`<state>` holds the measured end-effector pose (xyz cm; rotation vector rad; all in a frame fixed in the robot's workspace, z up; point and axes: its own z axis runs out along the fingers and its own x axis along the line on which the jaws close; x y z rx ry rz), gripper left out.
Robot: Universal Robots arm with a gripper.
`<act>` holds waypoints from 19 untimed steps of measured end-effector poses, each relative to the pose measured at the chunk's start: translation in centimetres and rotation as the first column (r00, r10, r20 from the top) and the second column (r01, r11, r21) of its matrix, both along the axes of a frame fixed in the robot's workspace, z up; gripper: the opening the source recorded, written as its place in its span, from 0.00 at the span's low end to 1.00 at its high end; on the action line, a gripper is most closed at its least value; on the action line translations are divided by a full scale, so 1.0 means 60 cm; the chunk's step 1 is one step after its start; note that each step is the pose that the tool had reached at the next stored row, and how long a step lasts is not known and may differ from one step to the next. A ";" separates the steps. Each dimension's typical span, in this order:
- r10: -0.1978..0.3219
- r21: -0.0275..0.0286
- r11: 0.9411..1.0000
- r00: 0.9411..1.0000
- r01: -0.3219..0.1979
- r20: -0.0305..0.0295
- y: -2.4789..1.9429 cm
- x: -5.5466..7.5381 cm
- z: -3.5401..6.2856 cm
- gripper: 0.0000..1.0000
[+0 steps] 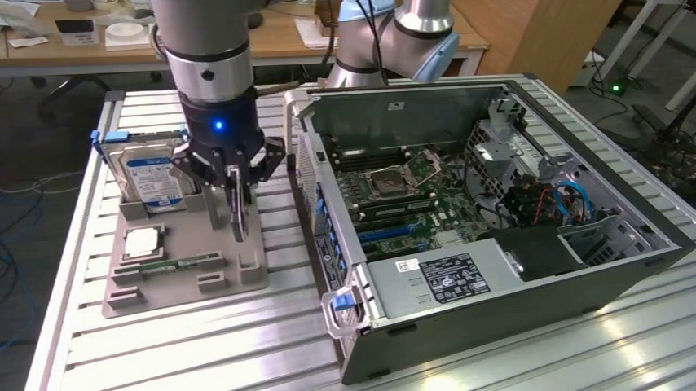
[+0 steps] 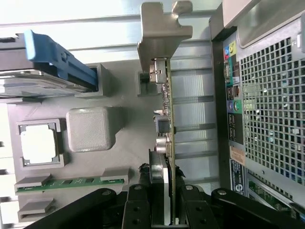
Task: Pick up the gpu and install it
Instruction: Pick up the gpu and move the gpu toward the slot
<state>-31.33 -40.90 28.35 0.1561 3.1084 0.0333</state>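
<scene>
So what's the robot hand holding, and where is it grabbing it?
The hand pinches the green card by its two flat sides, at the end away from the silver bracket.

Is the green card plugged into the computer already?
No, the pincer grips the gpu at the gray tray, outside the computer case.
</scene>
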 end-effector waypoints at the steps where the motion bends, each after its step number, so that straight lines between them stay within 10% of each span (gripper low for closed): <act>1: 0.000 0.000 1.000 1.000 0.000 0.000 0.0000 0.000 0.006 0.29; 19: 0.000 0.000 1.000 1.000 0.000 0.000 -0.0001 0.000 0.106 0.29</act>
